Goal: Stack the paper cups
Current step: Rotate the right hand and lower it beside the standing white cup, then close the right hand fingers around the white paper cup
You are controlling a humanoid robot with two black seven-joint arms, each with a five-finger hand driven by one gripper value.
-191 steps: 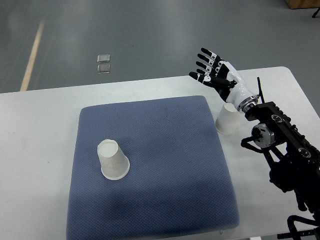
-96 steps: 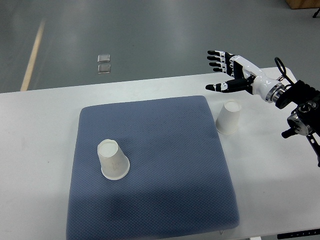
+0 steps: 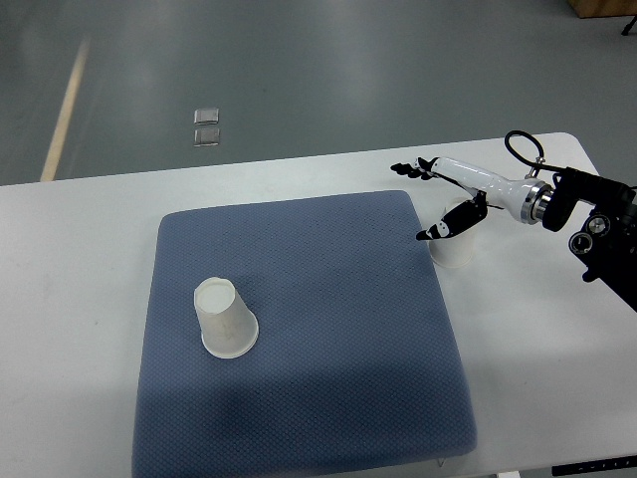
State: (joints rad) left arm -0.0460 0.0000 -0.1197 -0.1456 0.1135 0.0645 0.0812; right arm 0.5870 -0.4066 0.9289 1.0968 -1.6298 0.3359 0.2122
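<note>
While the right hand [image 3: 445,194] reaches in from the right edge over the white table [image 3: 90,229], its fingers [image 3: 410,169] are spread apart and its thumb [image 3: 443,227] points down toward the table, so the hand is opened around the top of a white paper cup [image 3: 456,249] without visibly gripping it. That cup stands upside down on the bare table, just beside the right edge of the blue mat [image 3: 328,329], and the thumb crosses in front of its upper part; whether the thumb touches the cup cannot be told. A second paper cup [image 3: 225,319] also stands upside down, on the left part of the mat, well apart from the first. The black forearm [image 3: 592,214] behind the hand lies over the table's right side. On the grey floor beyond the table sits a small clear object [image 3: 207,127].
</note>
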